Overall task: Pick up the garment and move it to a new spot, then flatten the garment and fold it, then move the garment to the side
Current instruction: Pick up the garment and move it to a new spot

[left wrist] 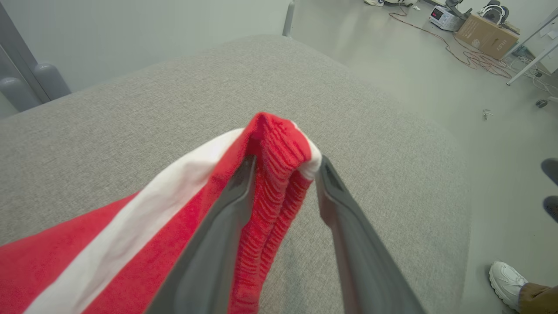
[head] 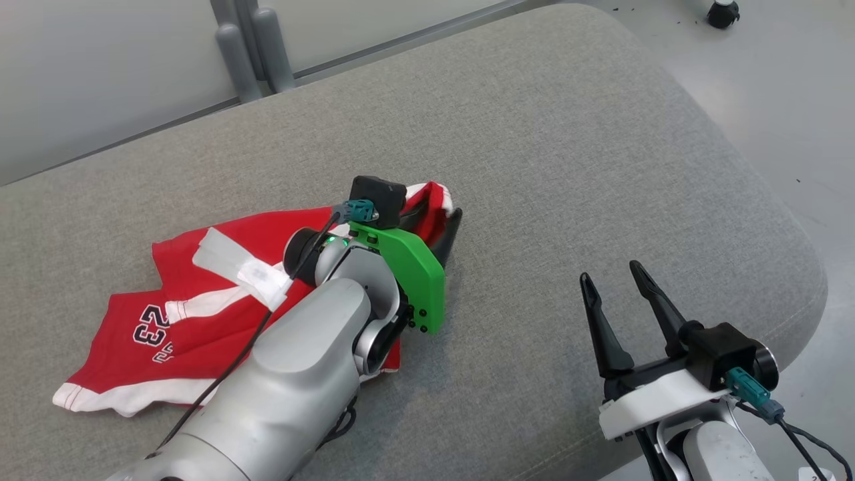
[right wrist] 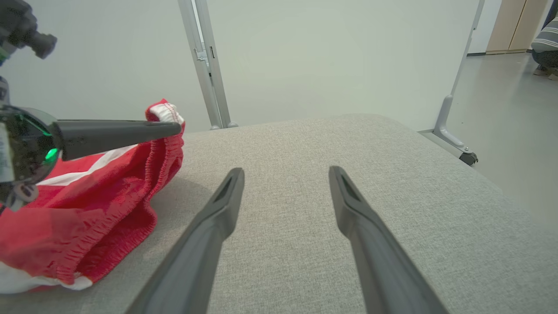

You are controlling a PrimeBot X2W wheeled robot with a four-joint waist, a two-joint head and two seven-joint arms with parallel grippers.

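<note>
Garment (head: 194,257): red with white stripes and hems — dark "23" outlined white
Cushion (head: 534,167): grey, finely flecked weave
Wrist plate (head: 409,267): bright green
Fingers (head: 603,327): dark grey
Floor (head: 775,87): pale grey

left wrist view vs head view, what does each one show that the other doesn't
Left wrist view adds: the ribbed waistband close up between the fingers of the left gripper, a cardboard box, floor cables, a person's white shoe. Head view adds: the number 23, the body of the right gripper. Shared: the red and white garment on the grey cushion.
</note>
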